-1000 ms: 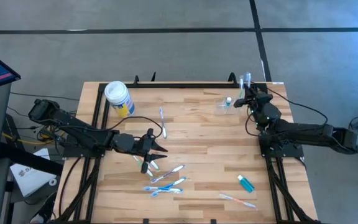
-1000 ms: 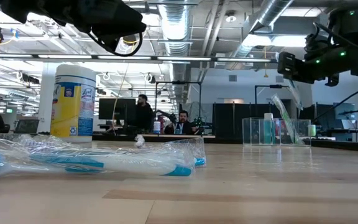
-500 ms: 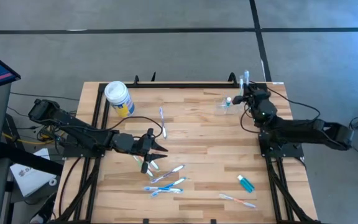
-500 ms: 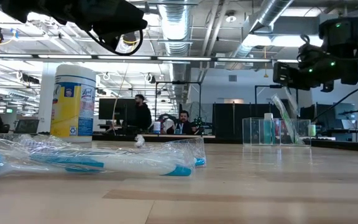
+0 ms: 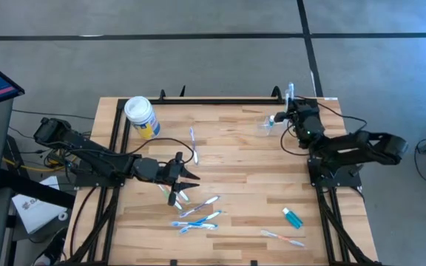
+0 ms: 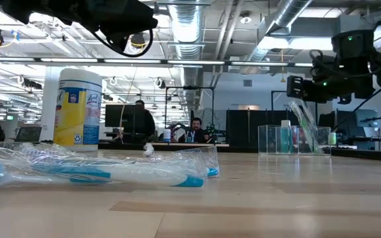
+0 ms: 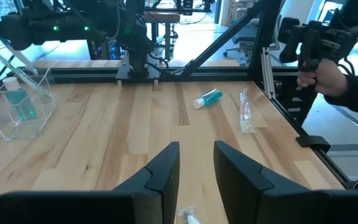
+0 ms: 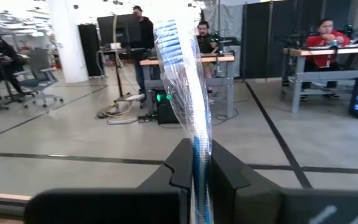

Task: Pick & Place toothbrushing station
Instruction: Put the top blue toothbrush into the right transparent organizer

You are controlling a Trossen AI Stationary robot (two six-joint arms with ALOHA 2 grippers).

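While gripping a wrapped toothbrush (image 8: 185,81), right tool (image 5: 290,112) beside cup (image 5: 267,125)

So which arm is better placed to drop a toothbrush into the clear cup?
The right. Its hand is shut on a wrapped toothbrush and sits beside the clear cup at the table's far edge. The left hand is empty, mid-table.

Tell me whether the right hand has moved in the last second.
Yes. The right hand, shut on a wrapped toothbrush, has come down slightly in the low view.
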